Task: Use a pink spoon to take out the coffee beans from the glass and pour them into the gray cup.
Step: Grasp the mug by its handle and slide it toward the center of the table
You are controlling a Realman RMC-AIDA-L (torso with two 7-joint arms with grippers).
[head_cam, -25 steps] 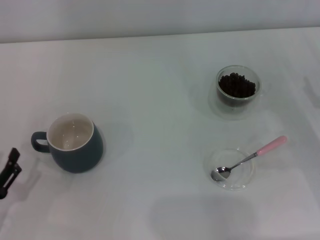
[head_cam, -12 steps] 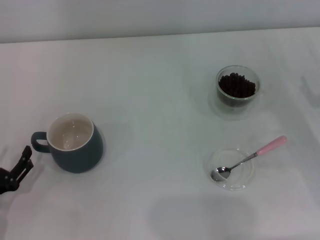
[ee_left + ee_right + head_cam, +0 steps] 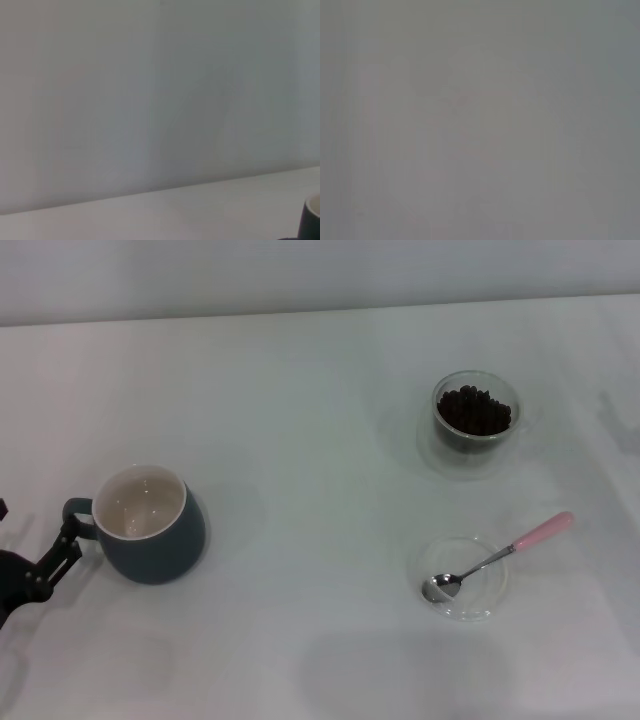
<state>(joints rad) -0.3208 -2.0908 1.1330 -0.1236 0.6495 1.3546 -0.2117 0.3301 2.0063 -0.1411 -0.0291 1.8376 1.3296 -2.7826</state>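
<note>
The gray cup (image 3: 150, 527) stands at the left of the white table, its cream inside bare and its loop handle (image 3: 78, 518) pointing left. My left gripper (image 3: 36, 520) comes in from the left edge and is open, with one dark finger (image 3: 62, 545) just beside the handle. The left wrist view shows only a sliver of the gray cup (image 3: 312, 218). The glass (image 3: 475, 418) at the back right holds the coffee beans (image 3: 476, 410). The pink spoon (image 3: 500, 555) lies with its metal bowl in a clear saucer (image 3: 478, 600) and its handle pointing back right. My right gripper is out of view.
A pale wall runs along the far edge of the table (image 3: 300, 390). The right wrist view shows only a blank grey surface.
My left gripper has moved right and down from the left edge toward the cup's handle. Cup, glass and spoon have not moved.
</note>
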